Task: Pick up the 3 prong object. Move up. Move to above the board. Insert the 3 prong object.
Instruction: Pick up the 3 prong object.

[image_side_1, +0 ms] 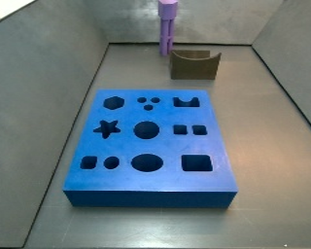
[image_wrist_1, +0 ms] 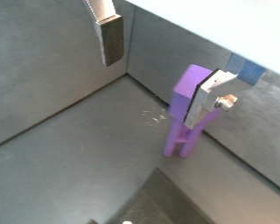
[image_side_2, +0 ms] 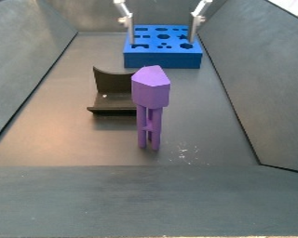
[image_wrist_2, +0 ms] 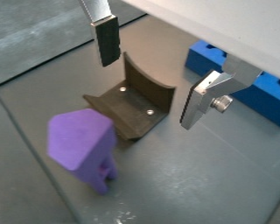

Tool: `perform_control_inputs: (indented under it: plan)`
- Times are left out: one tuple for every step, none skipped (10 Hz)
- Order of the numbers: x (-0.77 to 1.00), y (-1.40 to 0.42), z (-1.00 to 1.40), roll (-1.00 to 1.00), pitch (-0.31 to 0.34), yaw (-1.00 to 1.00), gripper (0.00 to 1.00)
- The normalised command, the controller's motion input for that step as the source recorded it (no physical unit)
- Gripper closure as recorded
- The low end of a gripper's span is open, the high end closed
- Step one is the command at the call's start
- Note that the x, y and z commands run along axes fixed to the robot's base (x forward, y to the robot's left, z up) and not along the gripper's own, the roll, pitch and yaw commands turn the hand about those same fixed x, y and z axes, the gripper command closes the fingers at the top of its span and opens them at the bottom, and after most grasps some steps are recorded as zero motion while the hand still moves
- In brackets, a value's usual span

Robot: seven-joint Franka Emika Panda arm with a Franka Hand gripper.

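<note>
Side views show the 3 prong object (image_side_2: pixel 151 105) standing upright on the grey floor, its lavender rods planted down and its solid head up, so that the head is offered for a grasp from above. It is set just beside the dark olive-brown notched block (image_side_2: pixel 116 91), the two being close but apparently not touching, and well apart from the board (image_side_1: pixel 148 146), whose bright-blue slab lies flat with its cutouts facing up, the three small holes among them left open to receive the prongs. In a side view the peg (image_side_1: pixel 166 26) is seen at the far end of the enclosure, beyond the block (image_side_1: pixel 193 64), with the board in the near middle of the floor. The gripper (image_wrist_2: pixel 159 70) is held above the floor, its jaws set wide apart and nothing carried between them; one silver finger (image_wrist_1: pixel 109 37) and its opposite plate (image_wrist_1: pixel 208 98) are seen in a wrist view with the peg (image_wrist_1: pixel 187 114) below and beside the latter, not yet centred in the gap. In a side view the fingertips (image_side_2: pixel 123 15) are glimpsed at the upper edge, over the board's end of the enclosure. The pick-up is judged not yet made, alignment over the peg's head and a descent being still required.
</note>
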Motion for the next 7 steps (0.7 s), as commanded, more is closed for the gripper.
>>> perform_control_inputs:
  plan:
    - [1.00,0.27,-0.02,0.00,0.071,0.04,0.00]
    - [1.00,0.25,-0.07,0.00,0.036,0.05,0.00]
    - [1.00,0.27,-0.07,-0.02,0.000,0.07,0.00]
    - [1.00,0.31,-0.13,-0.08,-0.001,0.08,0.00]
    - [0.87,0.35,-0.14,-0.10,-0.080,0.18,0.00]
    - [0.75,0.31,-0.05,-0.06,-0.054,0.29,0.00]
    - [0.61,0.23,0.00,0.00,-0.010,0.43,0.00]
